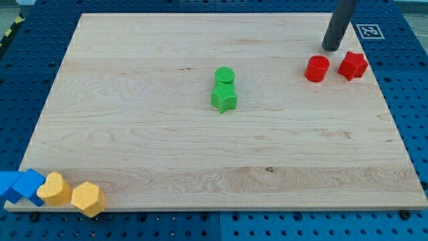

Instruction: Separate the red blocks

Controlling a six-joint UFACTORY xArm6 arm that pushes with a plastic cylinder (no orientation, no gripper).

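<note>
A red cylinder (pixel 317 68) and a red star (pixel 352 65) lie near the board's top right, apart from each other with a small gap between them. My tip (pixel 330 48) stands just above that gap, toward the view's top, touching neither red block.
A green cylinder (pixel 225 75) sits against a green star (pixel 224 98) at the board's middle. At the bottom left corner lie two blue blocks (pixel 19 187) and two yellow blocks (pixel 70 193). A marker tag (pixel 370 31) is at the wooden board's (pixel 134 134) top right corner.
</note>
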